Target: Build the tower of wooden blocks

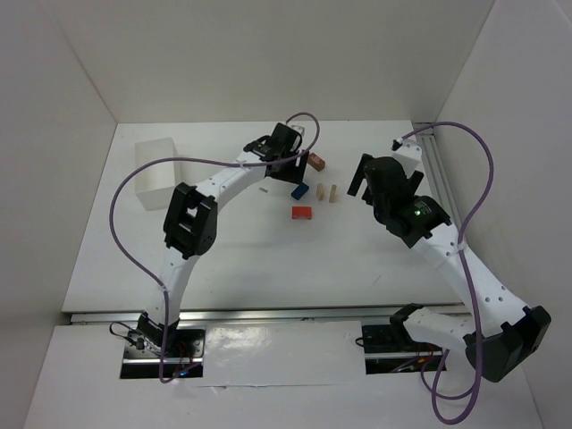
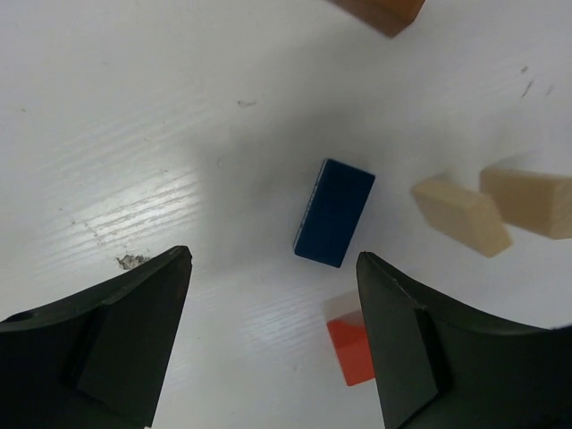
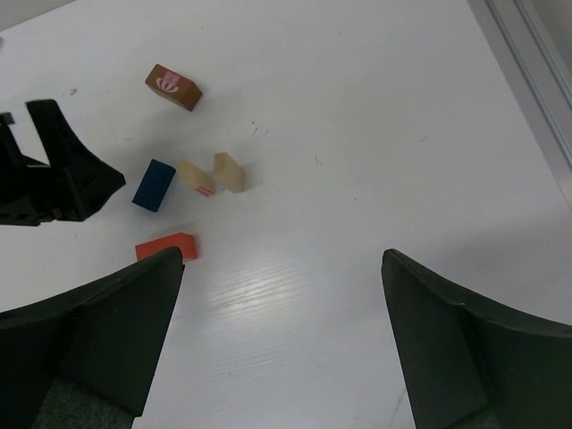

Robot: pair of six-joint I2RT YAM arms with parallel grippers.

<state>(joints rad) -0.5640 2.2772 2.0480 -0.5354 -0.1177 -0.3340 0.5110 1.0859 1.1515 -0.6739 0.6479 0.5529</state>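
Blue block [image 2: 333, 213] flat, long axis aimed into spread left claw [image 2: 273, 261].

The brown block [image 3: 173, 87] carries a pink mark on its top face, the blue block [image 2: 334, 213] is plain deep navy, the orange-red block [image 3: 166, 246] is bright and unpatterned, and the first pale block [image 2: 460, 214] and second pale block [image 2: 532, 201] are cream natural wood. The table [image 2: 134, 107] is white with faint grey specks, and the tub [image 1: 161, 170] is translucent white. The left gripper [image 2: 273, 259] and right gripper [image 3: 281, 259] are matt black, on a white left arm [image 1: 228, 179] and white right arm [image 1: 465, 268] with black joints, purple cables [image 1: 121, 223] and one green light [image 1: 416, 213].
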